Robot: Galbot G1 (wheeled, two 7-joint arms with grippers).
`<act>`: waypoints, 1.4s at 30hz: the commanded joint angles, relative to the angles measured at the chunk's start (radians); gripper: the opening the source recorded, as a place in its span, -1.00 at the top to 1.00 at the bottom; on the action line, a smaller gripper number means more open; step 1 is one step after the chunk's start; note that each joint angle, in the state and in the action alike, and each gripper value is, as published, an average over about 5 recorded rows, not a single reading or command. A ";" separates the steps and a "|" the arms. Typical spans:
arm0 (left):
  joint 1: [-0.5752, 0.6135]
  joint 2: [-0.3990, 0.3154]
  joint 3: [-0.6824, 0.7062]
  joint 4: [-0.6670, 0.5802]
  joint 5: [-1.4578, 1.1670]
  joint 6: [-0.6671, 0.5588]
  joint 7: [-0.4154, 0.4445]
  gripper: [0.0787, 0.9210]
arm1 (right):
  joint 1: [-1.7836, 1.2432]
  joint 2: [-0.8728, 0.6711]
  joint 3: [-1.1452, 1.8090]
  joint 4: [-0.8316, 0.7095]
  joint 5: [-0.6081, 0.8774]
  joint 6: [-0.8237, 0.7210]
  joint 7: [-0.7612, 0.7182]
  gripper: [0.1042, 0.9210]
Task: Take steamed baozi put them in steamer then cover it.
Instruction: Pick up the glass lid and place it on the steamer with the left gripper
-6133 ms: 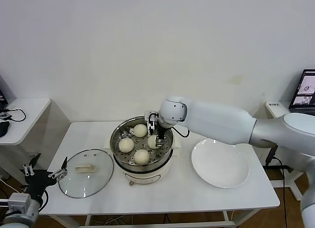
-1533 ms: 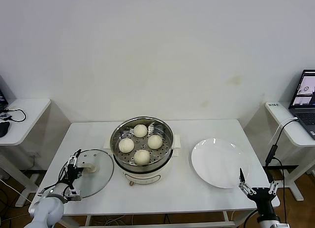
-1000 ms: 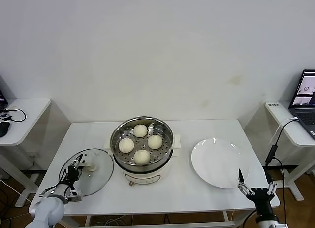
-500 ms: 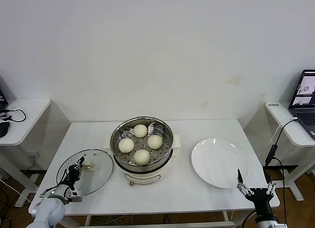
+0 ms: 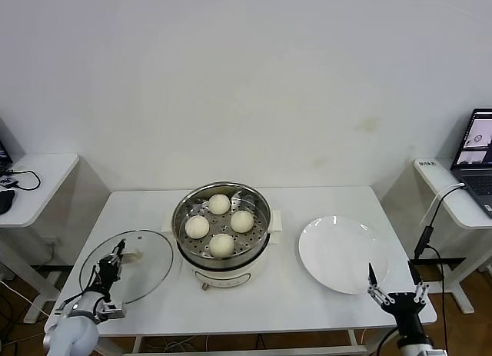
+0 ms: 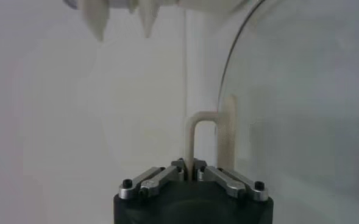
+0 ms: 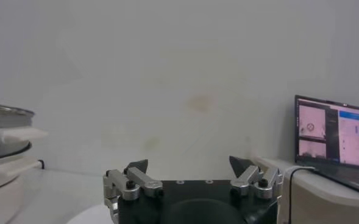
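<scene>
The left gripper has clamped tight on the cream handle of the cover and tipped the glass lid up off the table, where half a second ago it lay flat with the jaws only half closed around the handle. All four steamed baozi sit on the perforated tray inside the steamer, which stands at mid-table, just beside the raised lid and still uncovered. The loading looks finished (the white plate to the steamer's right is bare), so what remains, by this reading, is to carry the lid across and seat it on the pot's rim. The right gripper waits at the table's near right corner, fingers spread wide and holding nothing, as it was a second ago.
</scene>
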State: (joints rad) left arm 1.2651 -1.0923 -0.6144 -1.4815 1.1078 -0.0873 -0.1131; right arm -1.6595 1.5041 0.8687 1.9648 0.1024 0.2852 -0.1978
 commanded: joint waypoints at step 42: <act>-0.200 0.039 0.335 -0.565 0.096 0.440 0.403 0.84 | 0.069 0.049 -0.144 -0.047 -0.269 0.022 0.019 -0.76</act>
State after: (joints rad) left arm 1.2574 -0.9811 -0.5294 -2.0615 1.0997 0.2578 0.1941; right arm -1.6071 1.5104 0.7575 1.9395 -0.0536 0.3039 -0.1818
